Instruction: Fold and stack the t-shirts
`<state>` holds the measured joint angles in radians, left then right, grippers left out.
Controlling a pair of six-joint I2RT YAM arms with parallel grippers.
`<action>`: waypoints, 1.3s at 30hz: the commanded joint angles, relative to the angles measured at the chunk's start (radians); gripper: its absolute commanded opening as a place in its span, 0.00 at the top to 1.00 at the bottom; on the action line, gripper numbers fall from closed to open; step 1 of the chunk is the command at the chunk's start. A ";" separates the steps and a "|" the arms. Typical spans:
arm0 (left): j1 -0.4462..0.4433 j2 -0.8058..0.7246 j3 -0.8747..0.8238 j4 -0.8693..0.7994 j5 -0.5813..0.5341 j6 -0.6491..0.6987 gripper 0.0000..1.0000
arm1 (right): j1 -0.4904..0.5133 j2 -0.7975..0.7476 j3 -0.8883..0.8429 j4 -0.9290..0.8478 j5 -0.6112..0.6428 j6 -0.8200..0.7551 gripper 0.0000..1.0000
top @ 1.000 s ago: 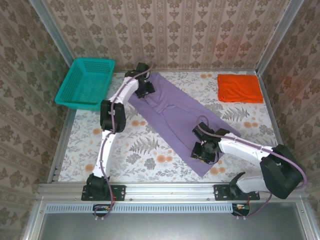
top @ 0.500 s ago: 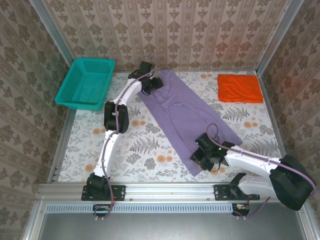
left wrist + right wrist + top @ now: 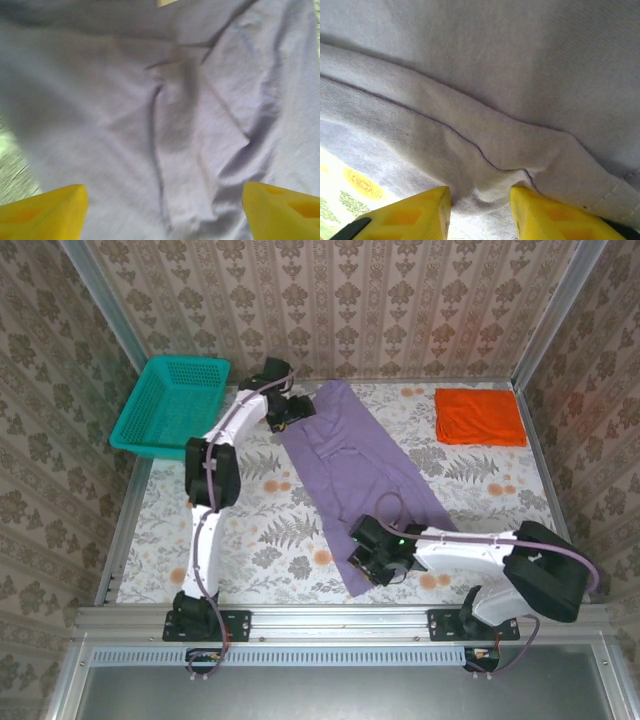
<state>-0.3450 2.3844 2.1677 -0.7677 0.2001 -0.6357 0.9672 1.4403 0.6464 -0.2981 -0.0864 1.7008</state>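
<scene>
Lavender tee [image 3: 355, 465] lies diagonally mid-table; left gripper [image 3: 162, 200] gapes wide over its far end, right gripper [image 3: 480, 200], partly open, is at the near hem. Grip both ends evenly before folding.

Your lavender-purple cloth t-shirt [image 3: 360, 465] looks soft and matt. Close up, the knit is fine, with a stitched hem and loose creases. The folded bright orange cloth tee [image 3: 479, 417] is just as matt. The teal plastic mesh basket [image 3: 170, 405] carries a slight sheen. The floral-printed table cover [image 3: 260, 530] looks flat and dull. The fingertips [image 3: 410, 217] of the right gripper [image 3: 479, 197] are smooth yellow plastic, and the silver metal frame rail [image 3: 340, 623] looks ribbed and satin.
</scene>
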 commanded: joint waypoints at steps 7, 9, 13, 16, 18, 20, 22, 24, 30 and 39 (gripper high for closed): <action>0.052 -0.048 -0.223 0.028 -0.022 -0.021 0.35 | 0.021 0.278 0.148 -0.041 -0.170 -0.164 0.50; 0.044 -0.005 -0.189 0.007 -0.009 -0.007 0.36 | 0.022 0.305 0.168 -0.035 -0.185 -0.177 0.51; 0.023 0.096 -0.062 -0.067 -0.017 0.030 0.38 | 0.024 0.356 0.217 -0.046 -0.218 -0.217 0.51; 0.012 0.167 0.032 -0.098 -0.018 0.040 0.38 | 0.028 0.386 0.252 -0.047 -0.234 -0.242 0.52; 0.008 0.217 0.106 -0.115 -0.010 0.049 0.38 | 0.030 0.416 0.289 -0.056 -0.242 -0.270 0.52; 0.005 0.270 0.193 -0.124 0.025 0.058 0.39 | 0.037 0.451 0.336 -0.057 -0.253 -0.306 0.52; 0.005 0.311 0.261 -0.122 0.078 0.050 0.39 | 0.044 0.494 0.392 -0.063 -0.267 -0.347 0.52; 0.002 0.339 0.299 -0.094 0.140 0.033 0.39 | 0.046 0.529 0.452 -0.085 -0.274 -0.391 0.51; -0.012 0.390 0.391 -0.017 0.182 0.022 0.37 | 0.047 0.574 0.551 -0.148 -0.280 -0.479 0.47; 0.016 0.392 0.432 0.031 0.187 -0.005 0.36 | 0.029 0.430 0.549 -0.304 -0.223 -0.648 0.34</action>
<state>-0.3153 2.7167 2.5916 -0.8726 0.3325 -0.6292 1.0069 1.9194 1.2156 -0.4397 -0.3771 1.1534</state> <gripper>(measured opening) 0.642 0.655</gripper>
